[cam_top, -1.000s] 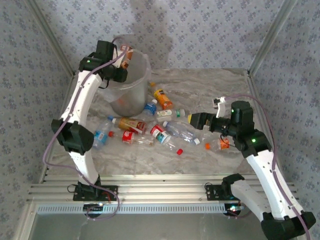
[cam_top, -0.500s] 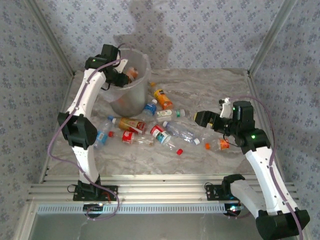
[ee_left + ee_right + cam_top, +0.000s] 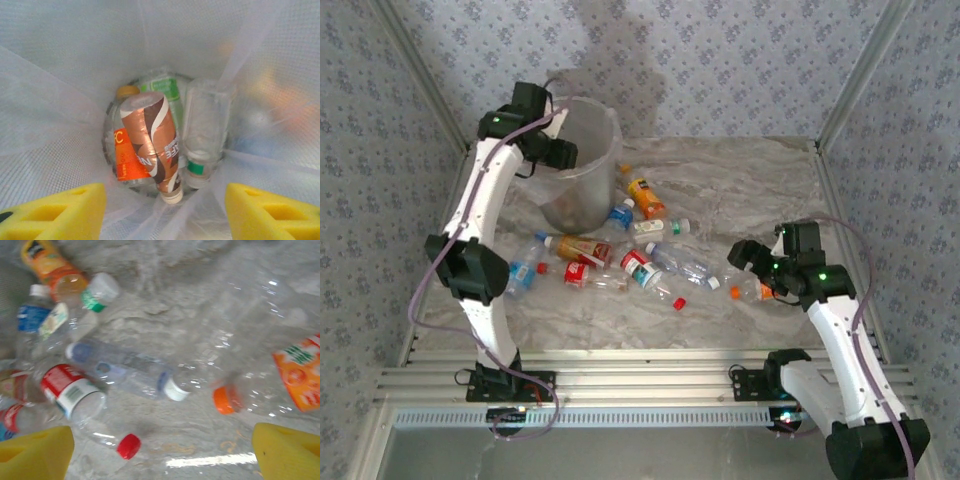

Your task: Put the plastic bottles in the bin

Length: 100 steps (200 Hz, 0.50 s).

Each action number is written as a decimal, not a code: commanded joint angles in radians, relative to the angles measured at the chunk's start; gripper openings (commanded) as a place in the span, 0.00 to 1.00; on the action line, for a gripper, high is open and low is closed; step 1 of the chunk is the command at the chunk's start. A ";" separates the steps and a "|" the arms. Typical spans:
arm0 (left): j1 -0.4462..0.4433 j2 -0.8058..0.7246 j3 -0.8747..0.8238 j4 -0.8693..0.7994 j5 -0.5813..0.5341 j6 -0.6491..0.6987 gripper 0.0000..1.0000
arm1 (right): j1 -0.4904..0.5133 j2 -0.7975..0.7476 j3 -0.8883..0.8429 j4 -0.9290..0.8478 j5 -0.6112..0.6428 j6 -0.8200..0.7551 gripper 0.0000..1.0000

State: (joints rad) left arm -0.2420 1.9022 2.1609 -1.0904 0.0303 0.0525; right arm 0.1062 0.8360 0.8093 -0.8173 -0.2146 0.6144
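The bin (image 3: 588, 185) stands at the back left of the table. My left gripper (image 3: 556, 143) hangs over its rim, open and empty (image 3: 165, 207). Inside the bin (image 3: 60, 130) lie a brown-labelled bottle (image 3: 152, 140), an orange-labelled one (image 3: 127, 155), a clear one with a green band (image 3: 205, 135) and a green-labelled one (image 3: 167, 87). Several plastic bottles (image 3: 640, 268) are scattered on the table in front of the bin. My right gripper (image 3: 745, 254) is open (image 3: 162, 450) low over the table, beside an orange-capped bottle (image 3: 758, 290) (image 3: 280, 385) and a clear white-capped bottle (image 3: 130, 372).
A red-capped bottle (image 3: 75, 392) lies near my right gripper's left finger (image 3: 35, 452). An orange juice bottle (image 3: 645, 197) rests by the bin's base. Frame posts (image 3: 850, 90) stand at the table's back corners and a metal rail (image 3: 640, 385) runs along the near edge.
My left gripper has opened and the brown-labelled bottle has dropped into the bin. My right arm has swung right and down towards the orange-capped bottle.
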 commanded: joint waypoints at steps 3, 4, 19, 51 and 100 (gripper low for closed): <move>0.003 -0.165 -0.027 0.080 0.078 -0.057 0.67 | -0.025 -0.032 -0.044 -0.068 0.126 0.103 0.93; 0.003 -0.168 -0.029 0.082 0.080 -0.059 0.67 | -0.027 -0.034 -0.044 -0.069 0.128 0.107 0.93; -0.003 -0.236 -0.075 0.117 0.113 -0.078 0.70 | -0.053 -0.049 -0.072 -0.070 0.147 0.137 0.93; -0.014 -0.416 -0.277 0.245 0.260 -0.128 0.83 | -0.147 -0.072 -0.131 -0.065 0.143 0.182 0.91; -0.109 -0.692 -0.663 0.565 0.554 -0.257 1.00 | -0.307 -0.055 -0.226 0.023 0.047 0.232 0.81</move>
State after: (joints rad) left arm -0.3031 1.2938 1.6268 -0.7296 0.3859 -0.1192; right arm -0.1429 0.7715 0.6189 -0.8368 -0.1207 0.7986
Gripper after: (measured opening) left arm 0.992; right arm 0.835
